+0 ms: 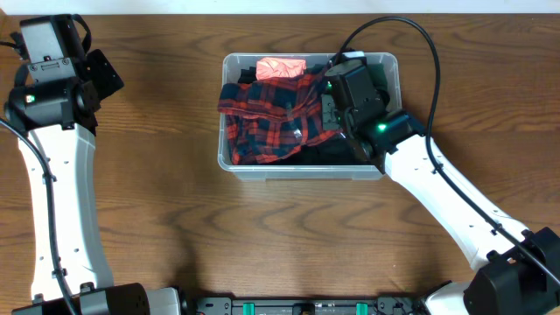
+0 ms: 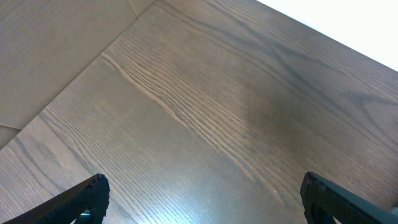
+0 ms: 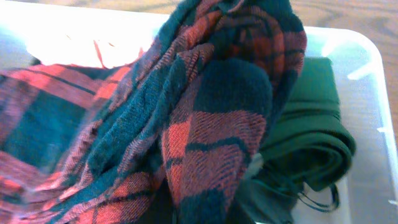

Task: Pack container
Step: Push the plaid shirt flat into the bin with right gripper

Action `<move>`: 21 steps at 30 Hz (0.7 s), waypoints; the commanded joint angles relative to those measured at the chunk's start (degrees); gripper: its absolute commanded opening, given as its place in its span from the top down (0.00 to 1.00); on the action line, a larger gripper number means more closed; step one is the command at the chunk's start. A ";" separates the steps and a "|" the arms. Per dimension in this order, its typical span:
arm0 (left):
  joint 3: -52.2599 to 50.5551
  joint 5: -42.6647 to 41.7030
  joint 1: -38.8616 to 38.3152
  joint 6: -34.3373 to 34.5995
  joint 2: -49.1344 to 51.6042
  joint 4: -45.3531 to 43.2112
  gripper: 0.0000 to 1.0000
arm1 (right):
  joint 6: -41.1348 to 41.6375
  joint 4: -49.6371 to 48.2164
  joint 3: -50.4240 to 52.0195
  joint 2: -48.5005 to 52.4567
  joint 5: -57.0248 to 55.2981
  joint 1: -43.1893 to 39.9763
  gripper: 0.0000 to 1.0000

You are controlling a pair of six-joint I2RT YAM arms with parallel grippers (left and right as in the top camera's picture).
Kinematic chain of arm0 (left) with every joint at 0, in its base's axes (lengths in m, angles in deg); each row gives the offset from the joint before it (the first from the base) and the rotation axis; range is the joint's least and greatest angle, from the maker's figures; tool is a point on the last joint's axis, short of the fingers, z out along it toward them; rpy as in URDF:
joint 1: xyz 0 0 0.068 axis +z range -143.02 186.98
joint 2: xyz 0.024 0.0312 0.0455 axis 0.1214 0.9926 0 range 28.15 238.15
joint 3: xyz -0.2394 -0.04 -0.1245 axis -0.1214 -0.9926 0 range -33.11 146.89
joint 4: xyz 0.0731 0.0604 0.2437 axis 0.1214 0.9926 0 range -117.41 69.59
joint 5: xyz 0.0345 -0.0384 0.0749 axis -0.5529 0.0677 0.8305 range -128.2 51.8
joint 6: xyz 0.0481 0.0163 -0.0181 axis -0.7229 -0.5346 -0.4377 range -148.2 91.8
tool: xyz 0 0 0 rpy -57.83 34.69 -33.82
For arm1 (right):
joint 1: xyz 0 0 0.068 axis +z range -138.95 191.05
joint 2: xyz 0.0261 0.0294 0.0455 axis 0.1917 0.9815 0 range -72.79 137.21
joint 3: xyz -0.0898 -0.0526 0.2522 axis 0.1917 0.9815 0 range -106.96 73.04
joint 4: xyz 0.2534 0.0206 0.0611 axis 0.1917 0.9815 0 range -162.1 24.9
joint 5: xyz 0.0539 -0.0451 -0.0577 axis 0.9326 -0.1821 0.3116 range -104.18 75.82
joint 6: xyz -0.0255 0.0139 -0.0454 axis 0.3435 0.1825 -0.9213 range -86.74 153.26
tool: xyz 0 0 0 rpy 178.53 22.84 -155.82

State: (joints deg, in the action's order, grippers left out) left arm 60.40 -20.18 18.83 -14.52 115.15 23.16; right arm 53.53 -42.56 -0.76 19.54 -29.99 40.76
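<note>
— What sort of place is this?

— A robotics lab bench, by the look of it. Two white-and-black machines, the left arm [image 1: 61,192] and the right arm [image 1: 446,201], stand at the near edge of a wood-grain table [image 1: 175,236].

— What else says lab rather than home?

— A black cable [image 1: 420,44] loops loose at the far right, green lights [image 1: 382,129] glow on both arms, and a mounting rail [image 1: 306,306] runs along the near edge.

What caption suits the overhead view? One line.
Right gripper grips plaid cloth inside the clear container; left gripper open, off aside.
</note>
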 commanded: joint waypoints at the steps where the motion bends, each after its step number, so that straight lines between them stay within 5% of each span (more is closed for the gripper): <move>1: -0.07 0.72 0.20 -0.04 0.07 -0.02 0.02 | -1.18 0.81 0.92 0.26 -2.86 -1.75 0.99; 16: -0.07 0.72 0.20 -0.04 0.07 -0.02 0.02 | -1.11 4.98 1.95 0.26 -3.30 -6.60 0.97; 17: -0.07 0.72 0.20 -0.04 0.07 -0.02 0.02 | -1.27 5.18 1.92 0.26 -3.28 -7.02 0.88; 20: -0.07 0.72 0.20 -0.04 0.07 -0.02 0.02 | -2.91 5.18 1.92 0.26 -3.23 -7.89 0.26; 21: -0.07 0.72 0.20 -0.04 0.07 -0.02 0.02 | -3.78 5.11 1.92 0.26 -3.23 -7.96 0.15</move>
State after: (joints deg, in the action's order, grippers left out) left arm 60.40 -20.18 18.83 -14.52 115.15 23.16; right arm 52.46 -37.35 0.80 19.63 -30.99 33.99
